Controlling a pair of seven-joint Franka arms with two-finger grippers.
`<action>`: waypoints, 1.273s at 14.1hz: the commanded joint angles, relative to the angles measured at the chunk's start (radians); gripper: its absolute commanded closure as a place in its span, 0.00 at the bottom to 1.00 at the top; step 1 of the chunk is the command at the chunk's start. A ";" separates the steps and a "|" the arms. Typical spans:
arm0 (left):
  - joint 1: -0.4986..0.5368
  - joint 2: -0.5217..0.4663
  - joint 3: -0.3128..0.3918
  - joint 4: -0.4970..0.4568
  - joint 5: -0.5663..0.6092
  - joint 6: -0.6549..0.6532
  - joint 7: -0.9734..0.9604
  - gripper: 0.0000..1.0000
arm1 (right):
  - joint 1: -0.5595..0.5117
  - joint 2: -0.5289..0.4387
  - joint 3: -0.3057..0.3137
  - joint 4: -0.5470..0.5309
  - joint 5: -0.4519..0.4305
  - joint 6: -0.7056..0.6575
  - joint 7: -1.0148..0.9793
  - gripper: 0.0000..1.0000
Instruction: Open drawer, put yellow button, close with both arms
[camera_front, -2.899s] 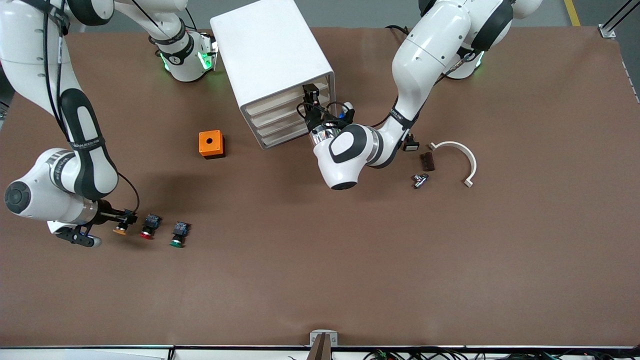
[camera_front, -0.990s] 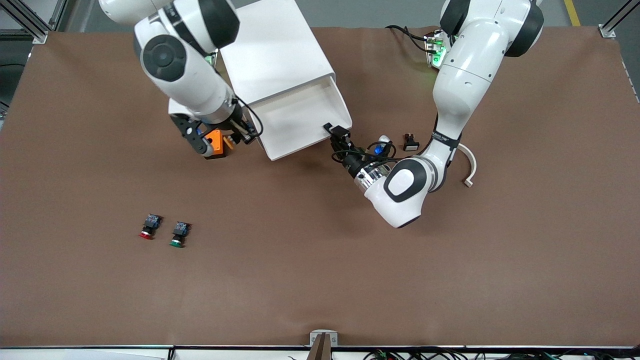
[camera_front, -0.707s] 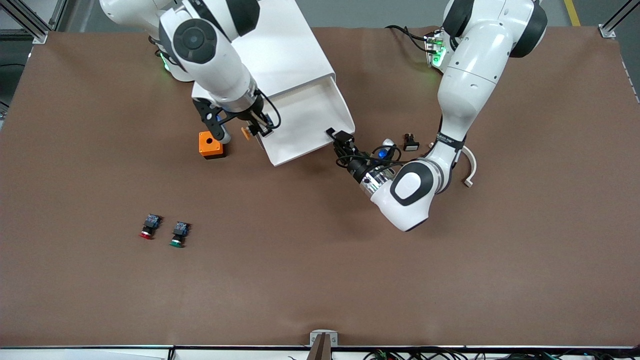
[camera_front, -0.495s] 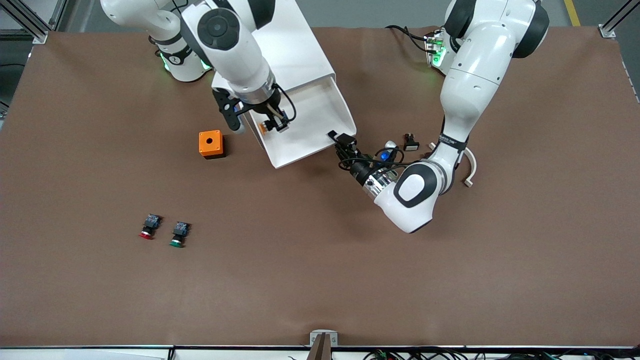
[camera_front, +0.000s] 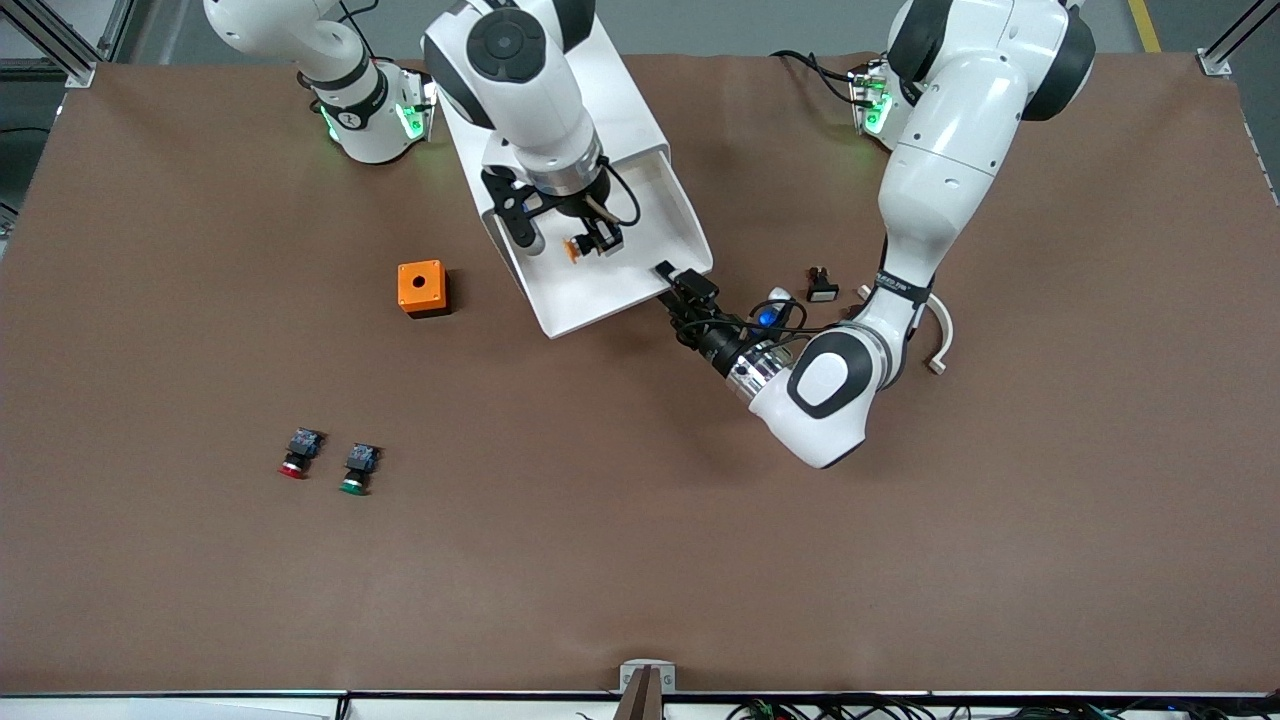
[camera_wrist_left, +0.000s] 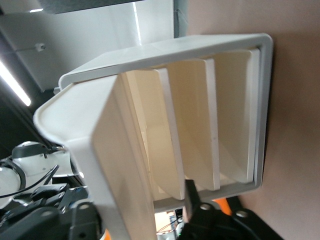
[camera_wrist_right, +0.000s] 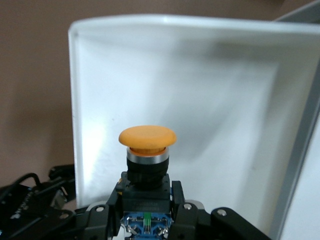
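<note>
Orange-yellow domed cap, chrome collar, black body and blue rear block: the yellow button (camera_wrist_right: 146, 150) sits clamped in the right gripper (camera_front: 590, 243), over the open white drawer (camera_front: 640, 282). The left gripper (camera_front: 688, 292) is at the drawer's front corner; its fingers are apart. Brown covering lies on the bench (camera_front: 640, 560), grey floor past its edge.

The right gripper (camera_front: 590, 243) has carried the yellow button (camera_front: 572, 246) from near the red button (camera_front: 297, 455) to over the pulled-open drawer (camera_front: 640, 290).
</note>
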 joint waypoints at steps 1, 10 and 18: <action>0.017 0.015 0.012 0.058 -0.035 -0.001 0.117 0.10 | 0.052 0.029 -0.011 0.003 0.017 0.027 0.014 1.00; 0.050 0.001 0.057 0.153 -0.032 0.035 0.628 0.01 | 0.070 0.086 -0.012 0.044 0.015 0.021 -0.032 0.00; -0.077 -0.116 0.209 0.167 0.169 0.165 1.070 0.01 | -0.098 0.080 -0.015 0.223 0.018 -0.263 -0.363 0.00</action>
